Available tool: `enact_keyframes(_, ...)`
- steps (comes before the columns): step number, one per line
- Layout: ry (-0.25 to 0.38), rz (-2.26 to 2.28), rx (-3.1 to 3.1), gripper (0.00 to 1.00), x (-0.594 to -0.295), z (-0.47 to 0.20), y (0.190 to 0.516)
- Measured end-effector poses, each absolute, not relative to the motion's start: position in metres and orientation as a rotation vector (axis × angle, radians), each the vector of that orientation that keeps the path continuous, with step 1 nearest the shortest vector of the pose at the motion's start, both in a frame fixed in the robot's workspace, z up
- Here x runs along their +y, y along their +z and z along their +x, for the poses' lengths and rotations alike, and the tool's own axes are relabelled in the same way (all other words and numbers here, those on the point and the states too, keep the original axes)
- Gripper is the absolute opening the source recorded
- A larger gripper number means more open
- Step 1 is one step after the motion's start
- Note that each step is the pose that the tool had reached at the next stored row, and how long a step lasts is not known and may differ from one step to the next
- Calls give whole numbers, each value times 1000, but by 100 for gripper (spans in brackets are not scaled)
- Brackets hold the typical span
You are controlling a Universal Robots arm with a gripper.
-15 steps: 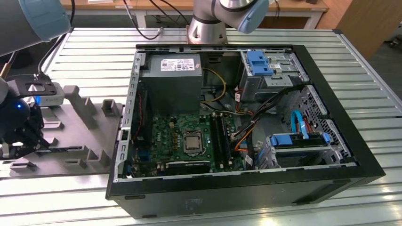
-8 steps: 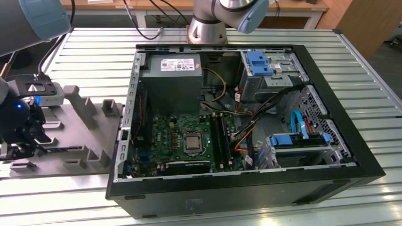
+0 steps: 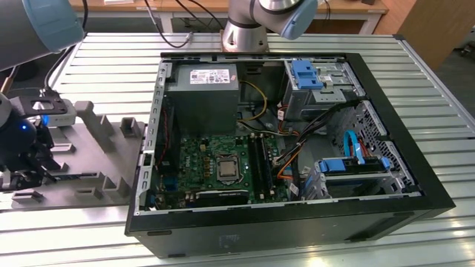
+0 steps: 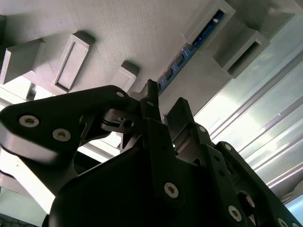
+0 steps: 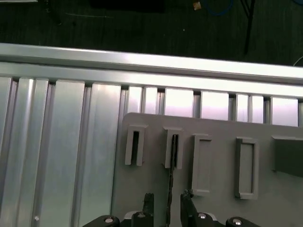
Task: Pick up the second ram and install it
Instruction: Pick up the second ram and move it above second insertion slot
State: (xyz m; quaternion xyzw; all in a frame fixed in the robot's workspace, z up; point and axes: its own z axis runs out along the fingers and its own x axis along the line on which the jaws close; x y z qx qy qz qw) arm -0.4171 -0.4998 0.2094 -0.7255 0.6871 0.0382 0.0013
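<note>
The second ram point(image 5: 171, 179) stands on edge in a slot of the grey moulded fixture point(image 5: 218, 132), seen as a thin dark line. In the second wrist view its blue edge point(image 4: 189, 47) runs between the fixture's posts. My gripper point(image 5: 168, 205) is open and straddles the near end of the stick, one finger on each side with a gap to each. In the second wrist view the gripper point(image 4: 165, 97) sits just over that end. In the exterior view the gripper point(image 3: 26, 175) hangs over the fixture point(image 3: 104, 150) at the exterior view's left.
An open black computer case point(image 3: 260, 233) lies to the exterior view's right of the fixture, holding a green motherboard point(image 3: 215, 161), a grey power supply point(image 3: 204, 94) and loose cables. All rest on a slatted metal table point(image 3: 97, 55). The arm's base point(image 3: 245, 33) stands behind the case.
</note>
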Motion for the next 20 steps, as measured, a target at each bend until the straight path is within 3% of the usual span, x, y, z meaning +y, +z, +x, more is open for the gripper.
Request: enact_keyframes(20,120,-2287,2148,34,-496,-417,198)
